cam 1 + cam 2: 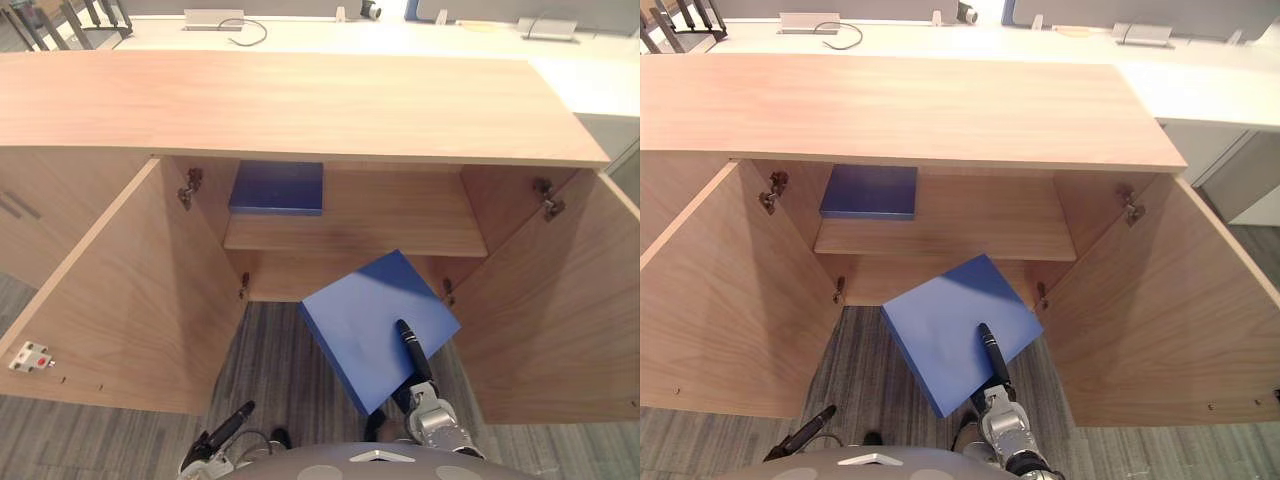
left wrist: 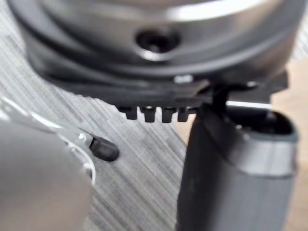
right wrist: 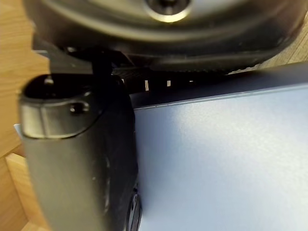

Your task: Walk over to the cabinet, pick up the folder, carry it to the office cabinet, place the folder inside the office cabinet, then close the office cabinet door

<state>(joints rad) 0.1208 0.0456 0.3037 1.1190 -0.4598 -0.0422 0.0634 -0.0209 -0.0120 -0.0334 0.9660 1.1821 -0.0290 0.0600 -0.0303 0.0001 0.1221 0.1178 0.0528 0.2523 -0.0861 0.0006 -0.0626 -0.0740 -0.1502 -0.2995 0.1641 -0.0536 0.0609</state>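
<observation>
The right hand point(image 1: 412, 355) pinches a blue folder point(image 1: 365, 315), thumb flat on its top face, fingers hidden beneath. The folder hangs tilted above the floor, just before the open office cabinet point(image 1: 300, 100), between its two swung-out doors. Inside, another blue binder point(image 1: 277, 187) lies on the shelf point(image 1: 400, 235). The left hand point(image 1: 228, 425) hangs low, partly cut off; its finger pose cannot be made out.
</observation>
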